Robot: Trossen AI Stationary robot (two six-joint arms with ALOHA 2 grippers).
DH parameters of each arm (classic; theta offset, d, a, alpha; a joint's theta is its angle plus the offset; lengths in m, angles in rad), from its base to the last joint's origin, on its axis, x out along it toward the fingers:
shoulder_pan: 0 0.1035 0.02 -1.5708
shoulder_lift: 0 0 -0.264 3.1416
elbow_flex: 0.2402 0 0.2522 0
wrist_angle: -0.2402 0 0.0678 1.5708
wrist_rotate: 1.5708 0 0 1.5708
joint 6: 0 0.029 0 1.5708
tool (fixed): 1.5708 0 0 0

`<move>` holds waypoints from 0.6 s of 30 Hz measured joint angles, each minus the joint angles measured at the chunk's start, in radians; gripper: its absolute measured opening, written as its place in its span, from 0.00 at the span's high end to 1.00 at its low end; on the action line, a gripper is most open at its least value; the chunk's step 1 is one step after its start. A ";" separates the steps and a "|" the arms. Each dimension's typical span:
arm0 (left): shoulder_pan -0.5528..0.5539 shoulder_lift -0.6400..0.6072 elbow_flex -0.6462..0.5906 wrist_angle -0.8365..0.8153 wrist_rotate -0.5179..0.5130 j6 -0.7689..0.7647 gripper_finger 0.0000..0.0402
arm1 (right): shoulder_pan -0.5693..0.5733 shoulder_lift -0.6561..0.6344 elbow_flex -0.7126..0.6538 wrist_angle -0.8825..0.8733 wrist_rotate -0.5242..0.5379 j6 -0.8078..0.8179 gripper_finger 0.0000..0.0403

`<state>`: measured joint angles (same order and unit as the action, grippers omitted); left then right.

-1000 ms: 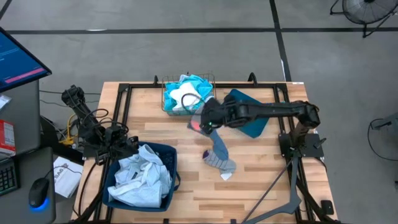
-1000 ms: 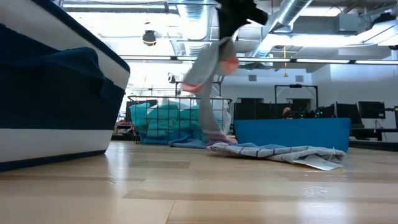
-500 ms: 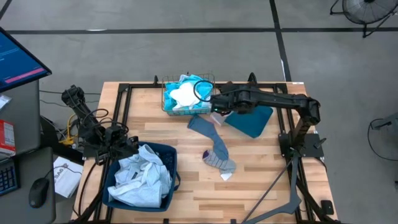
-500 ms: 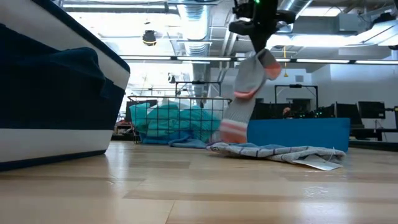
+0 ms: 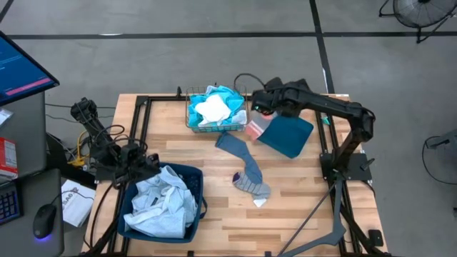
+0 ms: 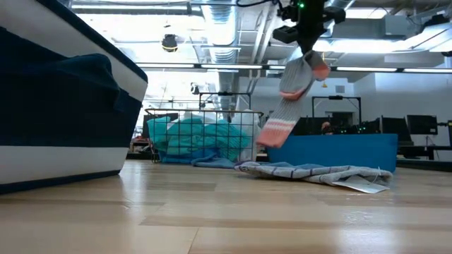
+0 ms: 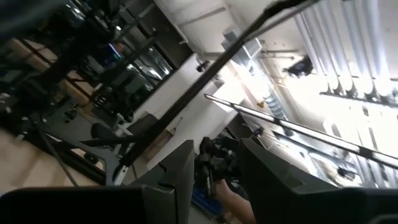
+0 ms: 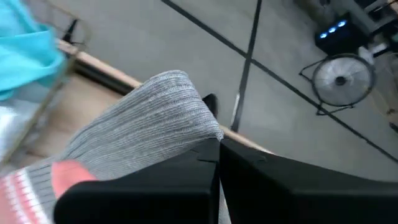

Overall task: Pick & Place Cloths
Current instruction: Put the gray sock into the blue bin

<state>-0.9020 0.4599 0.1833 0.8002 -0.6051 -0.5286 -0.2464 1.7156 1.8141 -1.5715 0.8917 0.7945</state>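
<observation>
Item: right gripper (image 5: 261, 108), upper centre-right of the high view, pinched fully closed on a grey ribbed sock with an orange-red striped tip (image 6: 291, 99); the sock hangs clear of the table, its tip dangling over the near edge of a teal plastic bin in the overhead picture, just right of the wire mesh basket (image 5: 191, 118). Item: basket, upper centre, holding turquoise cloth (image 5: 227, 96) and a white cloth (image 5: 213, 109). Item: one long grey-blue sock-like garment (image 5: 244, 166) lying loose on the wooden table (image 5: 300, 200), mid-frame, running from the basket's front down toward lower centre. Item: dark blue plastic bin (image 5: 129, 209), lower left, heaped with pale blue cloths (image 5: 164, 203). Item: left gripper (image 5: 140, 165), parked at the left beside that bin, fingers part-way apart in its wrist view, nothing visible between them. Progress, as judged: several cloths already sit in containers; one sock is in transit, destination not plain; at least the garment on the table is left to collect.
</observation>
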 joint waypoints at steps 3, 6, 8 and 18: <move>0.000 0.000 0.000 0.003 -0.051 0.001 0.72 | -0.049 -0.023 0.000 0.000 0.004 -0.055 1.00; 0.000 0.000 0.000 0.004 -0.091 0.002 0.72 | -0.091 -0.048 0.000 0.000 0.003 -0.079 1.00; 0.000 0.000 0.000 0.002 -0.106 0.002 0.72 | -0.113 -0.054 0.000 0.000 0.002 -0.088 1.00; 0.004 -0.039 0.000 -0.007 0.052 0.006 0.89 | -0.136 -0.053 -0.103 0.019 -0.064 -0.045 1.00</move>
<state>-0.8979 0.4206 0.1833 0.7929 -0.5530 -0.5228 -0.3822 1.6623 1.7112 -1.5522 0.8280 0.7491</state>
